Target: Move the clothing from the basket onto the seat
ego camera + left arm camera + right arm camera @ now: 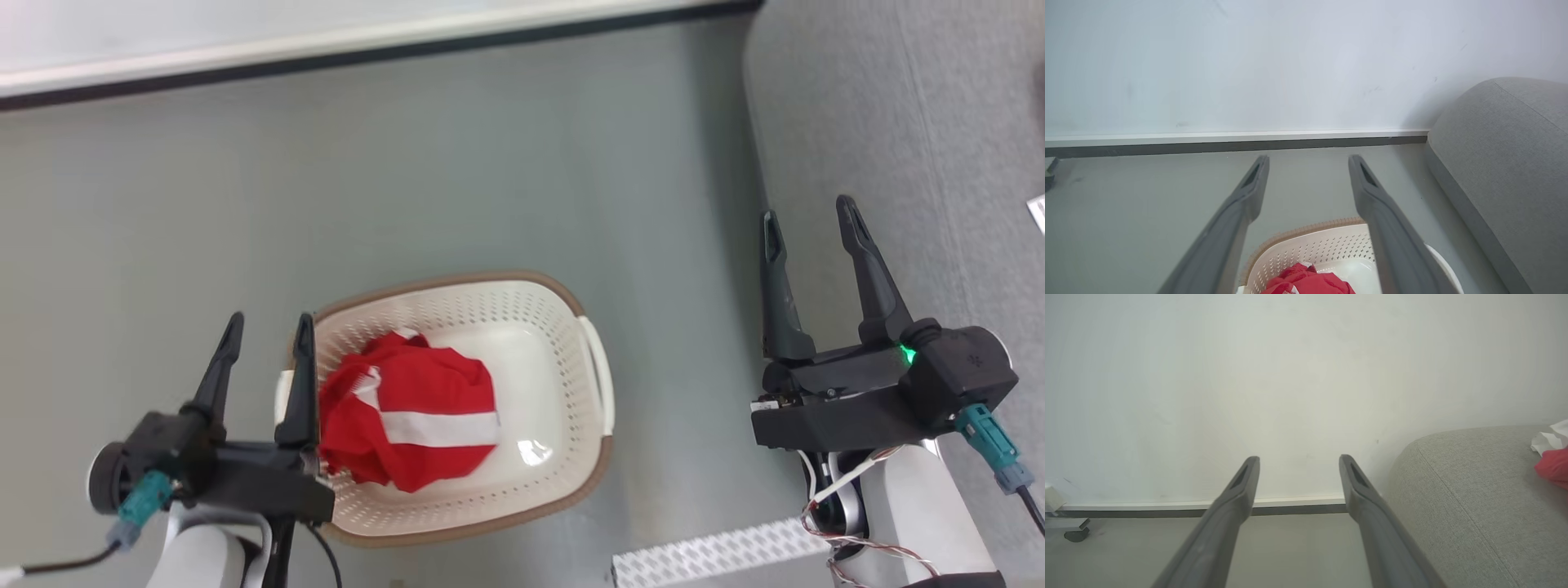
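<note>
1. Clothing (408, 412): red bundle with a white stripe, lying in the basket (531, 314), which sits on the floor (408, 163).
2. One red piece (1553, 467) already lies on the seat (898, 122), so I judge the task part done; the basket bundle is left to move.
3. My left jaws: spread wide, empty, over the basket's left rim beside the bundle. Can't tell if they touch it.
4. My right jaws: spread wide, empty, by the seat's edge.

open floor (669, 245) between basket (563, 359) and seat (898, 122)
</note>
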Available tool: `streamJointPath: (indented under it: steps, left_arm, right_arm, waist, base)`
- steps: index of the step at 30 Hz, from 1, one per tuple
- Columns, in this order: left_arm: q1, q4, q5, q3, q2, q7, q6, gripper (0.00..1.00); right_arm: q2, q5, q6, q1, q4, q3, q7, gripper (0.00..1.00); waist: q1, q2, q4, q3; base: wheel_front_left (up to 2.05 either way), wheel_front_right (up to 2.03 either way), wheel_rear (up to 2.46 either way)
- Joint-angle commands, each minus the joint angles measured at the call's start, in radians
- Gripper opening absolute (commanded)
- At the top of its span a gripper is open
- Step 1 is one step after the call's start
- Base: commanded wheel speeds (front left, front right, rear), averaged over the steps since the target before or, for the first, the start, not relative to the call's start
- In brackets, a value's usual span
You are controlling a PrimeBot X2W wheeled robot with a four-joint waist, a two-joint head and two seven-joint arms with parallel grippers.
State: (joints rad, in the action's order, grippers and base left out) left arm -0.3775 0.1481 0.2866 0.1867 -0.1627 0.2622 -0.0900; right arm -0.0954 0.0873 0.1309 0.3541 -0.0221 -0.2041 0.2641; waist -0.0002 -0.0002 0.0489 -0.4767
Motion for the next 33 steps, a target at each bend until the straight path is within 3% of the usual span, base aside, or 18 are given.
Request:
streamJointPath:
  steps: [1, 11, 15, 20, 25, 33]
  left_arm:
    - [0.021, -0.007, -0.025, -0.008, 0.0, 0.003, 0.004, 1.0]
    - [0.035, -0.025, -0.124, -0.055, 0.047, 0.003, 0.074, 1.0]
    - [0.0, 0.006, -0.196, -0.018, 0.017, 0.003, 0.121, 1.0]
    - [-0.087, 0.119, -0.317, 0.085, -0.034, 0.003, 0.162, 1.0]
    - [-0.167, 0.208, -0.34, 0.183, -0.068, 0.003, 0.202, 1.0]
    - [-0.317, 0.398, -0.376, 0.35, -0.11, 0.002, 0.22, 1.0]
  right_arm:
    - [-0.007, 0.003, 0.0, -0.009, -0.002, -0.001, 0.0, 1.0]
    - [-0.015, 0.004, 0.0, 0.004, -0.014, 0.005, 0.0, 1.0]
    - [-0.009, 0.003, 0.0, 0.03, -0.024, 0.002, 0.0, 1.0]
    - [0.006, -0.033, 0.0, 0.073, -0.051, 0.0, 0.0, 1.0]
    - [0.028, -0.012, 0.0, 0.095, -0.06, 0.006, 0.0, 1.0]
    - [0.044, -0.001, 0.0, 0.11, -0.081, 0.009, 0.0, 1.0]
  waist:
    - [0.0002, 0.0002, -0.039, 0.038]
    - [0.0002, 0.0002, -0.043, -0.001]
    - [0.0002, 0.0002, -0.025, -0.04]
    - [0.0002, 0.0002, 0.029, -0.119]
    - [0.0002, 0.0002, 0.086, -0.179]
    - [0.0002, 0.0002, 0.144, -0.275]
  base:
    - [0.0, 0.0, 0.0]
    - [0.0, 0.0, 0.0]
    - [0.0, 0.0, 0.0]
    - [0.0, 0.0, 0.0]
    - [0.0, 0.0, 0.0]
    - [0.0, 0.0, 0.0]
